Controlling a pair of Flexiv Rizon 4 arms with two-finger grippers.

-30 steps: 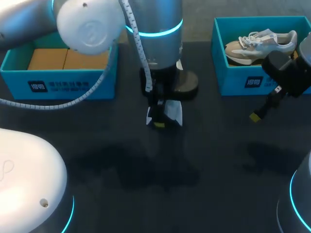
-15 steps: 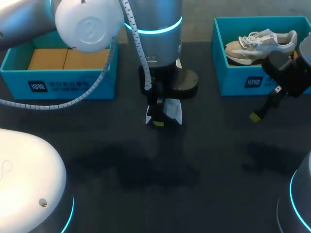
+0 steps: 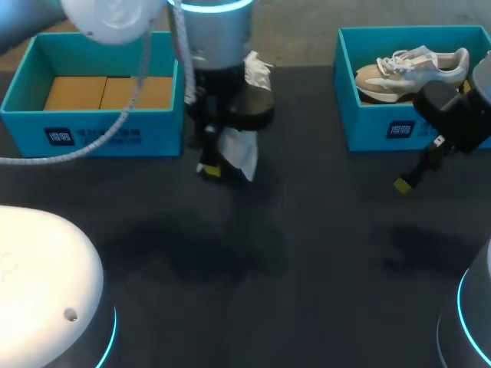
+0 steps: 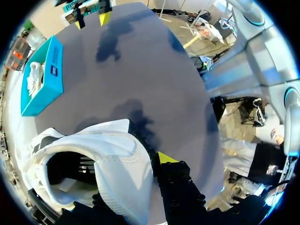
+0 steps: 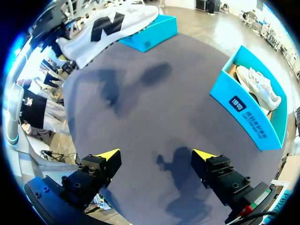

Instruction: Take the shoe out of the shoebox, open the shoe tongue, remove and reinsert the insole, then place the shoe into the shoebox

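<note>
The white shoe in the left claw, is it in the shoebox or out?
Out. The white shoe hangs from the left claw above the dark table, beside the left shoebox.

a beige sneaker [image 3: 410, 70] lies in the right-hand blue box [image 3: 370, 135] on the dark table [image 3: 322, 291].

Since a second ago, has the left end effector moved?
Yes. The left end effector, carrying the shoe, shifted left and back, nearer the left shoebox.
</note>
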